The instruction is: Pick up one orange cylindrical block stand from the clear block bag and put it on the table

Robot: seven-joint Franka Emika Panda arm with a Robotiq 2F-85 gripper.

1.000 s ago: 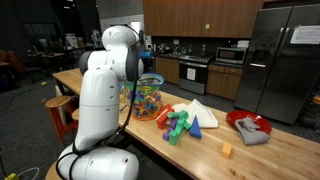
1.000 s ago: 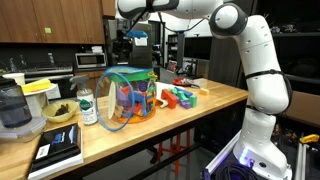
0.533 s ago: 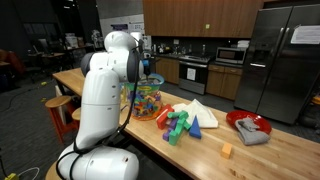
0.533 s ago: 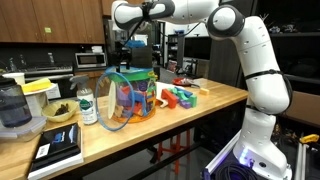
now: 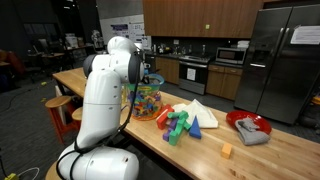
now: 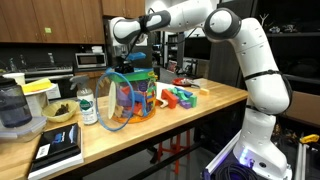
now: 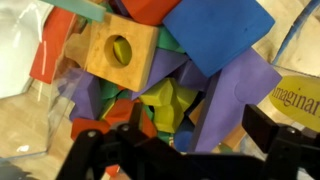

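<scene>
Wrist view | clear block bag (image 7: 22,60) | blocks (image 7: 215,40) inside (many colours)

Fingers (image 7: 282,145) blurred, cut off by bottom edge.

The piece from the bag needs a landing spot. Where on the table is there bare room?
Bare wood on the table lies along the robot-side edge between the loose block pile and the small orange cube. It is crowded around the clear block bag, hemmed by that pile and a bottle.
</scene>
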